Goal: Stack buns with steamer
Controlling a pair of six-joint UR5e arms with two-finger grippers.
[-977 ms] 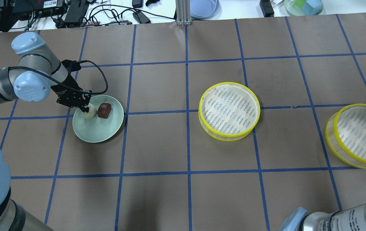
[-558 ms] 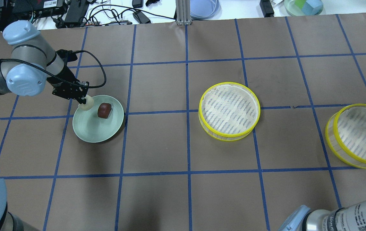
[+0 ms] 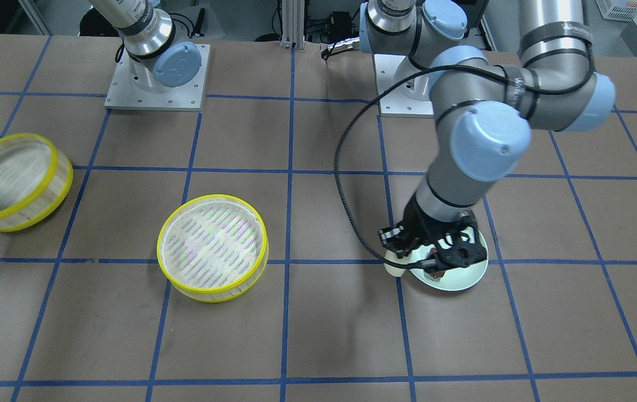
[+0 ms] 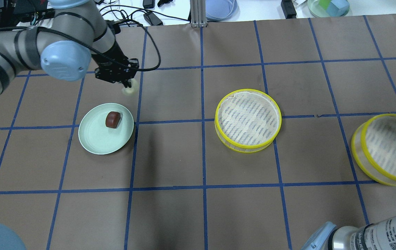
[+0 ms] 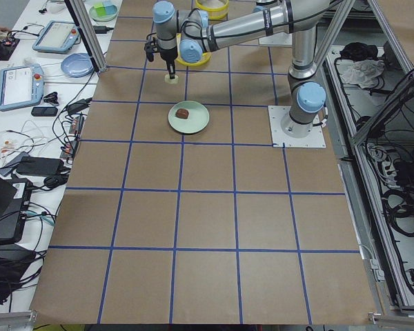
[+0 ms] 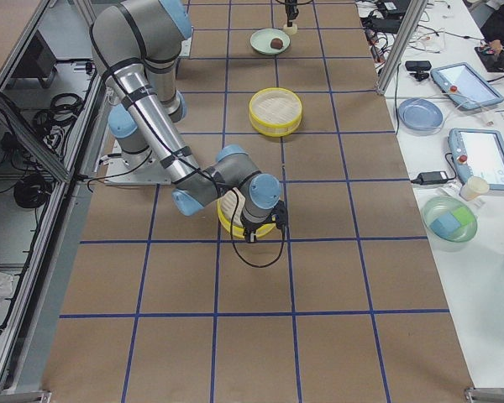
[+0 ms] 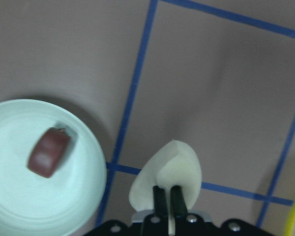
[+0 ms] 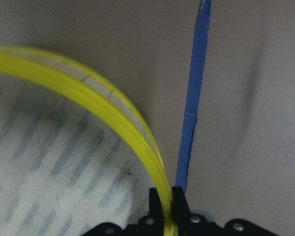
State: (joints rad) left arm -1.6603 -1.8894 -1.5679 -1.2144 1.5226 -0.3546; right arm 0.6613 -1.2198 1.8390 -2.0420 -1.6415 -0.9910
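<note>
Brown paper with a blue tape grid covers the table [image 4: 170,215]. Nearest the robot, the right fingers [image 8: 157,201] are closing on the yellow rim of the near tier [image 4: 385,149], which looks tipped and blurred. That one-point pinch on a thin rim is the first risk: the tier could swing, slip out or land askew if it is carried fast. Further out, the brown bun [image 4: 112,119] lies on the plate [image 4: 93,142]. The middle tier [image 4: 248,119] stands level and empty, well apart from both. Farthest, the left fingers [image 7: 160,199] grasp the white bun [image 4: 128,91] in the air past the plate's far edge, nipping only a narrow part of it. The soft lump could squeeze free, or roll on release and miss the middle tier. The two arms could also meet there.
</note>
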